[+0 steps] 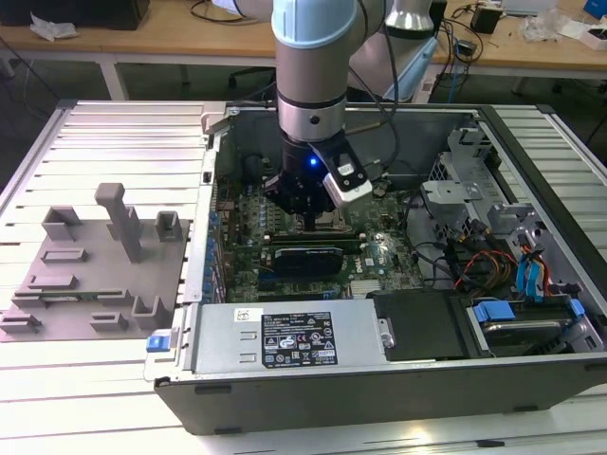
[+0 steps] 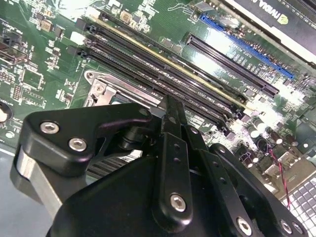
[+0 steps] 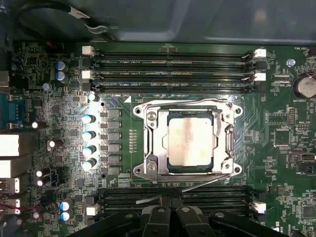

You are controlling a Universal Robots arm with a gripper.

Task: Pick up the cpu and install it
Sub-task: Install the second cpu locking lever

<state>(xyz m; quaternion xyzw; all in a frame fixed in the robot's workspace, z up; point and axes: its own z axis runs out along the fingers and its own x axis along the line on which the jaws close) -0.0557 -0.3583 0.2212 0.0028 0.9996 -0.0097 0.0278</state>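
The cpu (image 3: 190, 140), a small square chip with a pale silver top, lies flat inside the metal socket frame (image 3: 148, 143) on the green motherboard in the first wrist view. My gripper (image 3: 169, 201) hovers above the board just beside the socket, apart from the chip, its black fingers (image 2: 171, 116) closed together with nothing between them. In the exterior view the gripper (image 1: 313, 218) hangs low inside the open computer case (image 1: 360, 398), over the middle of the motherboard.
Memory slots (image 3: 173, 74) run along both sides of the socket. A long black expansion card (image 1: 303, 258) lies just in front of the gripper. A power supply (image 1: 285, 336), drive cages (image 1: 474, 190) and cables crowd the case. A grey plate with upright blocks (image 1: 95, 275) lies at the exterior view's left.
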